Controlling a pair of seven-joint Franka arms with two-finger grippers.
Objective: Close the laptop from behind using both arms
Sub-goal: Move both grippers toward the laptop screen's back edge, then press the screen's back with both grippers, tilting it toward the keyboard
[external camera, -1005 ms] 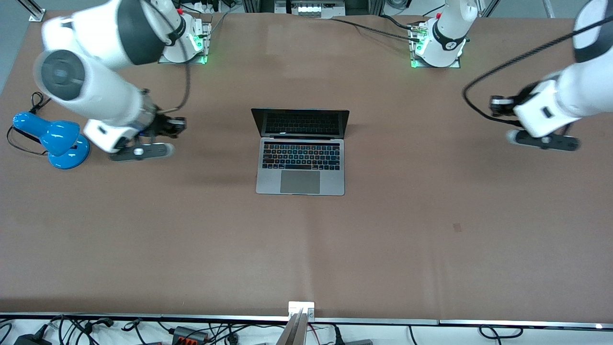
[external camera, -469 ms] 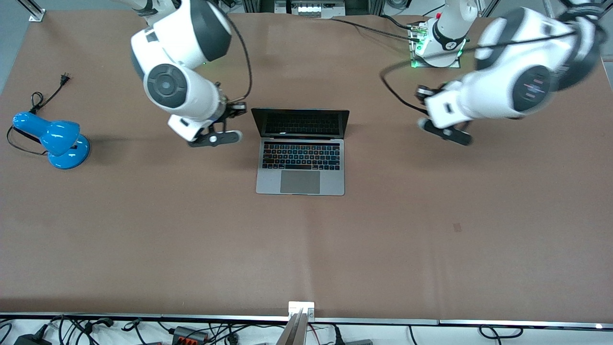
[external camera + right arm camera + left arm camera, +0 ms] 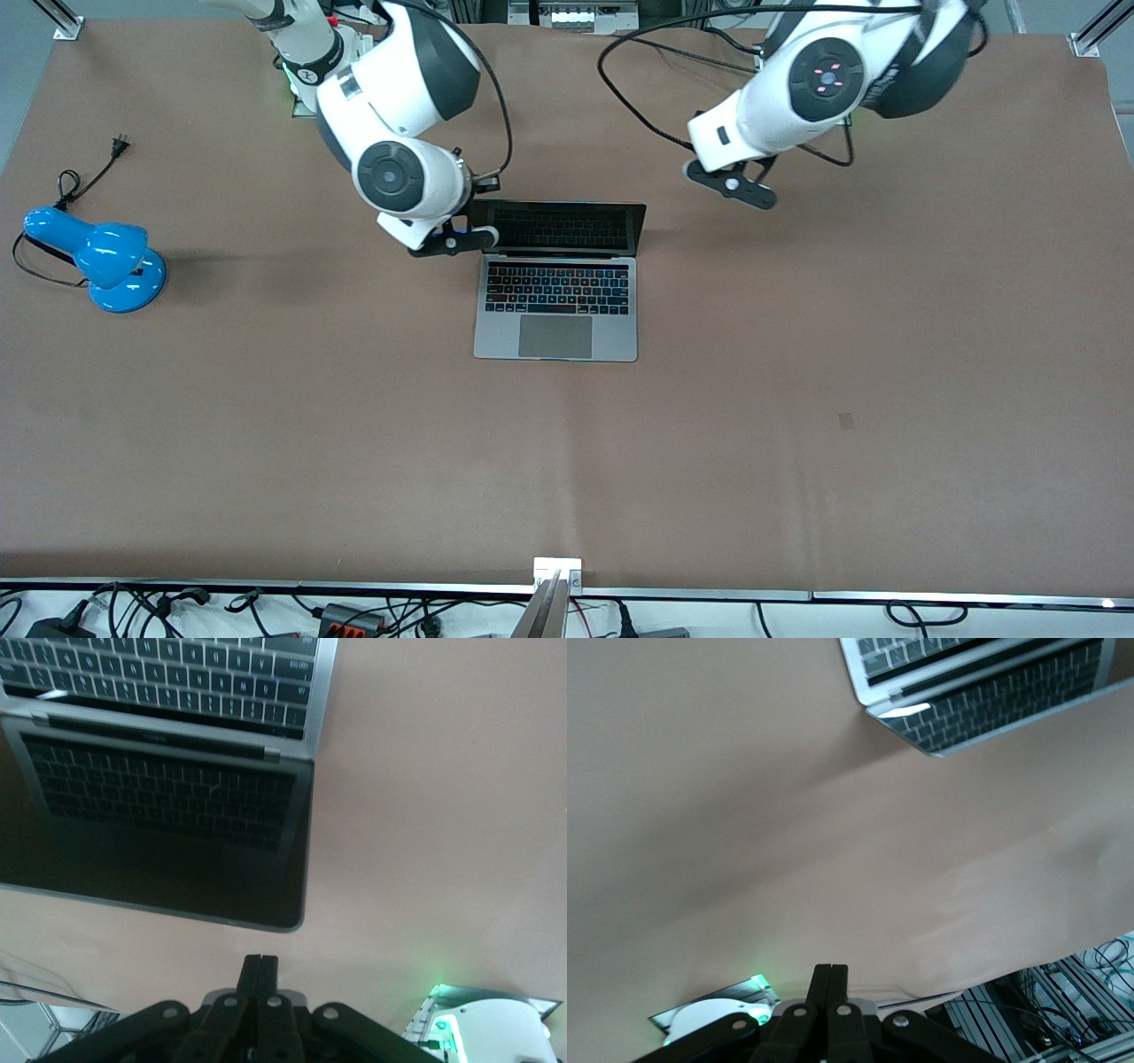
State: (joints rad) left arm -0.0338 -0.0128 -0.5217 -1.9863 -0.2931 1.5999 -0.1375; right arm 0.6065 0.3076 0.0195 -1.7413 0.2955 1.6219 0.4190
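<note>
Item one: the laptop, silver-grey, black keys. It sits near the middle of the tabletop, lid fully up, dark screen facing the front camera, trackpad on the nearer edge. Nothing rests on it.

Item two: the right gripper. It hangs over the corner of the raised lid at the right arm's end, roughly ten o'clock from the keyboard as I look across the tabletop. The two fingers are pressed together, tips meeting, nothing between them. From its own wrist camera the lid's top edge lies just ahead of the tips; I cannot say that they touch it.

Item three: the left gripper. It hangs over bare tabletop at about two o'clock from the keyboard, well apart from the lid, toward the left arm's end. Fingers likewise pressed together and empty. Its wrist camera catches only one corner of the laptop.

Item four: a blue desk lamp, cord and plug trailing, out at nine o'clock near the right arm's end of the tabletop. No part in this job.

Progress, as I judge it: closing has not begun. The right arm looks almost placed at the back of the lid; the left arm has ground to cover before it reaches its corner. Left to do: both grippers on the lid's rear face, then push it down onto the keys.
</note>
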